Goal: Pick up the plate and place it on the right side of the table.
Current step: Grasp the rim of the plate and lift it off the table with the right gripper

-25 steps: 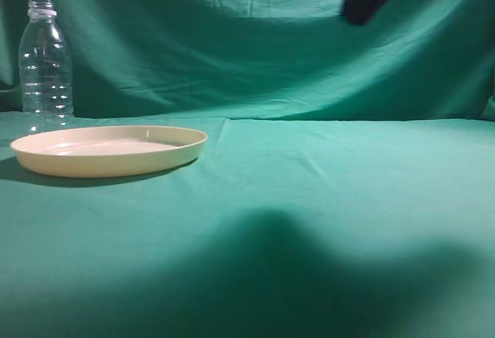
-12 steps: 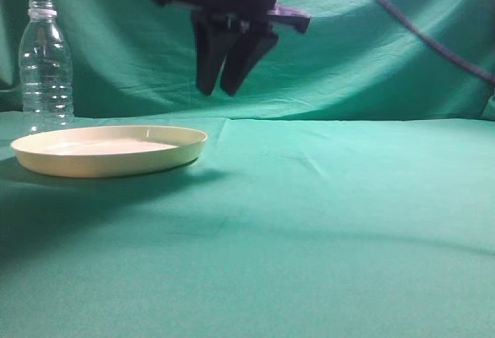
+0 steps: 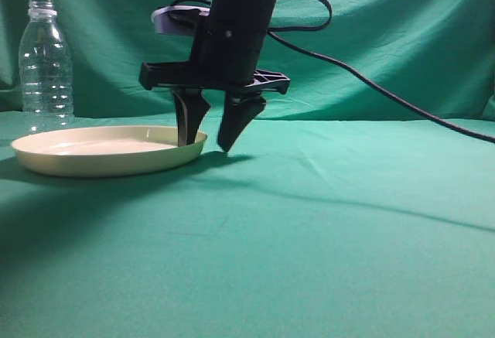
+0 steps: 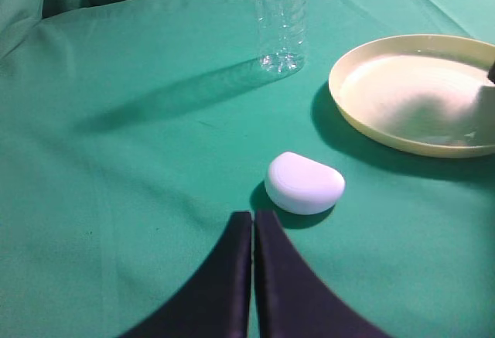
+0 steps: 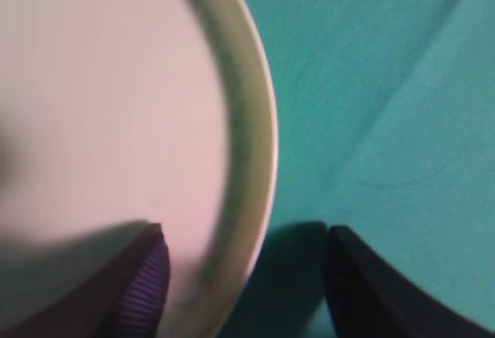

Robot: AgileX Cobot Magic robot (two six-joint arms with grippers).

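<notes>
The jaws of the right gripper stand apart by a moderate gap and hold nothing yet: one finger is inside the plate, the other outside on the cloth side, so the low rim lies between them, as the right wrist view shows clearly. I judge this straddle is chosen because a wide, shallow plate can be taken only by pinching its edge. Whether the inner fingertip already touches the plate floor I cannot tell. The plate rests flat on the left part of the table, with the gripper at its right edge, the side nearest the goal. The left gripper waits with its jaws pressed together and empty, above the cloth near a small white rounded object. A clear bottle stands upright behind the plate.
</notes>
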